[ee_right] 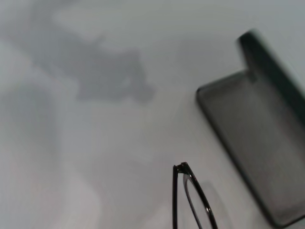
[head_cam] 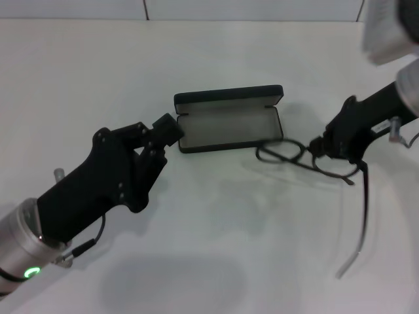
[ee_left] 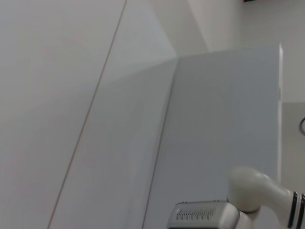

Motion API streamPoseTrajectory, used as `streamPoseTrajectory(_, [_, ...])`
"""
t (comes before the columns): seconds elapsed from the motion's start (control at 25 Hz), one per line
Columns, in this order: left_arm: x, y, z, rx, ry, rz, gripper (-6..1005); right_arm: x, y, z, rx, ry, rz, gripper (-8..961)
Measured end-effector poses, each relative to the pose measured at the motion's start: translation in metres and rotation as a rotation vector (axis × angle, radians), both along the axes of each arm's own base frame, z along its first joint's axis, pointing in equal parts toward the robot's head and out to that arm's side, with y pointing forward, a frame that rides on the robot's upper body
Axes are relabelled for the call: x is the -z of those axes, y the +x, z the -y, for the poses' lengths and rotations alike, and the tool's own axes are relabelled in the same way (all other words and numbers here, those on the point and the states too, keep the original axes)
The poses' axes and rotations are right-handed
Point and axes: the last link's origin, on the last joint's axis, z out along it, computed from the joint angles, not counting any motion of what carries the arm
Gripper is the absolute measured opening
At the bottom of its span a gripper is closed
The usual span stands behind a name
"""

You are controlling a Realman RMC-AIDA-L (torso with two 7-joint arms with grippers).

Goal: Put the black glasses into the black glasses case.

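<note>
**Q:** Where are the two claws, and what are they doing?

**A:** In the head view, the right claw sits at about three o'clock, closed on the frame of the black glasses near the bridge. The left claw sits just left of centre, its tip touching the nine o'clock end of the black glasses case; its fingers are closed.

**Q:** Where are the glasses relative to the case?

**A:** One lens overlaps the case's four o'clock corner; the other lies beside the right claw. One temple arm trails away toward five o'clock, over the white desk. The case lies open, grey lining up, lid raised along its twelve o'clock edge. The right wrist view shows a lens rim near the open tray.

**Q:** How will the glasses handle?

**A:** They look light, thin and easily bent, with lenses that could scratch or smear. The frame near the bridge seems the safest hold, not a lens or the slim temple arm, which may flex and swing. The trailing temple arm probably needs folding or guiding, or it could catch on the case wall.
</note>
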Motion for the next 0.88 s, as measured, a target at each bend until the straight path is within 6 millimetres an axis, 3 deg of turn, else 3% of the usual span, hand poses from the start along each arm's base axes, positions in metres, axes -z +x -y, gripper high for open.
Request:
streamPoseTrajectory(0.24, [0.001,0.013,-0.012,0.083,-0.057,-0.011,43,-0.041,0.006,0.009,0.077,0.121,-0.376,32])
streamPoseTrajectory(0.6, [0.011,0.040,-0.013,0.299,-0.213,-0.036,43,-0.086,0.014,0.020,-0.035,0.305,-0.934,31])
streamPoseTrajectory(0.88, [0.020,0.062,-0.022,0.425,-0.321,-0.075,43,-0.096,0.016,0.017,-0.063,0.323,-1.091,31])
